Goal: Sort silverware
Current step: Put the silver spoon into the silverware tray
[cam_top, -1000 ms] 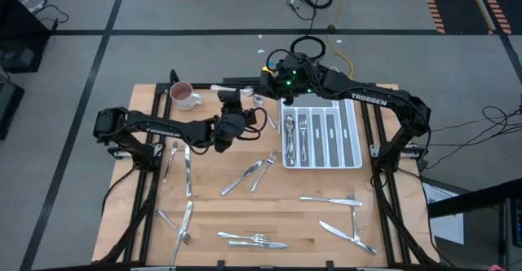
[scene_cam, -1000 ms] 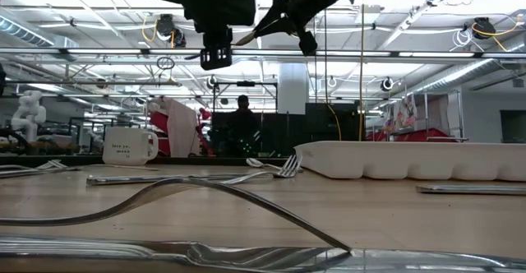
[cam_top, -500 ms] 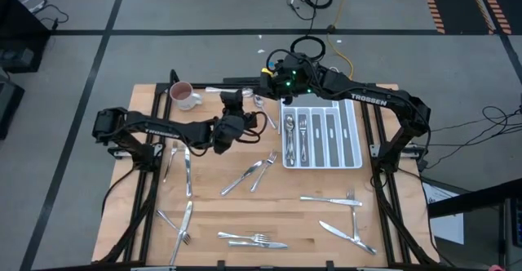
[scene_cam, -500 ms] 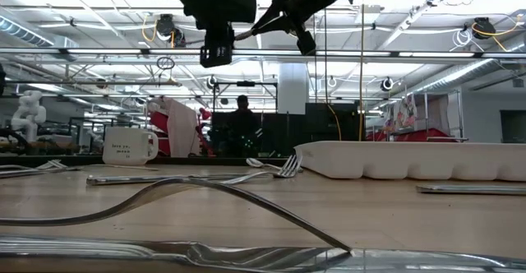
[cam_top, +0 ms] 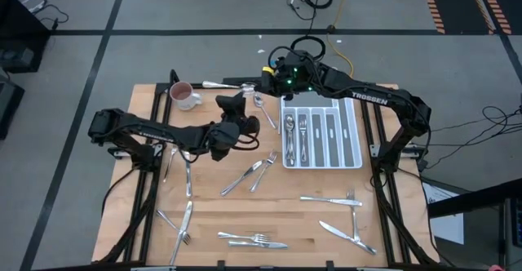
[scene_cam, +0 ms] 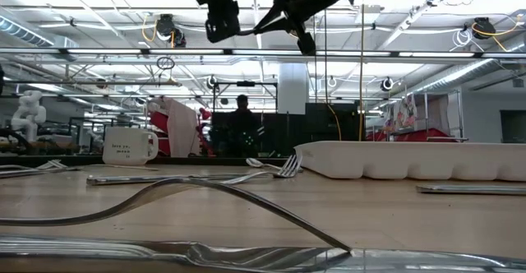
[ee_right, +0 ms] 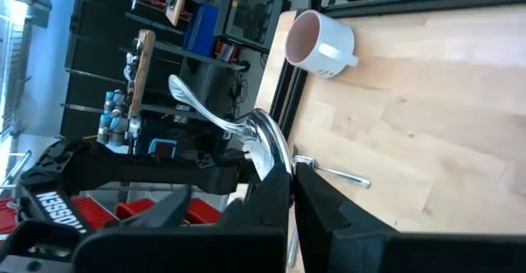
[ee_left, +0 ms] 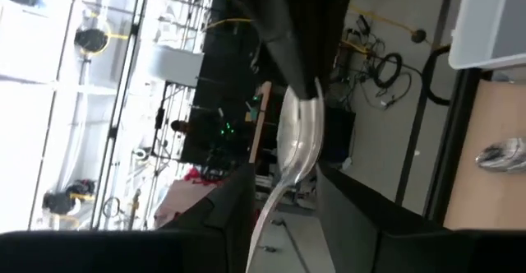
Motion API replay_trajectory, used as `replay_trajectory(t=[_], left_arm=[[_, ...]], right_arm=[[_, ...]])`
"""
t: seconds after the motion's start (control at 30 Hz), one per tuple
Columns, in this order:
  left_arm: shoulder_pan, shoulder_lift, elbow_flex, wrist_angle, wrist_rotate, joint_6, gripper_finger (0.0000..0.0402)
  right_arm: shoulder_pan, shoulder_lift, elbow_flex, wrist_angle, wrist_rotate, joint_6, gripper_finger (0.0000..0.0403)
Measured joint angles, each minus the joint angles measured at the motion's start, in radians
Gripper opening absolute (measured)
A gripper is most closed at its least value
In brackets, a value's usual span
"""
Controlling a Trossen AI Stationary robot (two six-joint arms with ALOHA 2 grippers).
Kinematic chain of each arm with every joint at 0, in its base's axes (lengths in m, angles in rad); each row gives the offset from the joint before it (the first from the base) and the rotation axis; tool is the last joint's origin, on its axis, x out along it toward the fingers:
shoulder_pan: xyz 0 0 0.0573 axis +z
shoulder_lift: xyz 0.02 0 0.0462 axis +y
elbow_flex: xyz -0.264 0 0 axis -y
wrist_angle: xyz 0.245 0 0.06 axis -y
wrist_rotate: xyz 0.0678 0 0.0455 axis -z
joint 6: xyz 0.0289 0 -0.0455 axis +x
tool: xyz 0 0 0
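Two pincers meet above the bench's far edge. The right pincer (cam_top: 259,89) is clenched on a spoon (cam_top: 224,84) whose handle juts out toward the mug (cam_top: 184,96). The left pincer (cam_top: 237,102), fingers parted and released, sits just beside that spoon's bowl without gripping it. Nearby the tray (cam_top: 352,137) holds some silverware (cam_top: 302,137); more forks and knives (cam_top: 254,171) lie scattered across the bench (cam_top: 245,214). Beyond, a person (scene_cam: 243,125) stands in the workshop.

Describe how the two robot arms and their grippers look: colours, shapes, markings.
Both arms are black, built of slim tubular links with bulkier joints. The right arm carries white TROSSEN lettering and a green light near its wrist; the left arm bears fainter lettering. Each gripper, left gripper and right gripper, ends in two dark, flat fingers.
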Motion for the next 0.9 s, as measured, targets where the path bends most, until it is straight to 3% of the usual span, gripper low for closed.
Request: replay_trajectory(t=[0.27,0.53,0.63,0.9], left_arm=[[-0.055,-0.117,0.000,-0.011,-0.057,-0.092,0.0135],[-0.103,-0.281,0.000,-0.017,-0.107,-0.195,0.0135],[-0.117,-0.336,0.000,-0.020,-0.115,-0.245,0.0135],[-0.177,-0.478,0.000,-0.048,-0.088,-0.497,0.0135]], right_arm=[[-0.043,0.000,0.000,-0.161,-0.019,-0.206,0.0001],[-0.132,-0.017,0.000,-0.486,-0.268,-0.530,0.0001],[-0.175,-0.034,0.000,-0.622,-0.313,-0.672,0.0001],[-0.274,-0.045,0.000,-0.946,-0.312,-1.002,0.0001]])
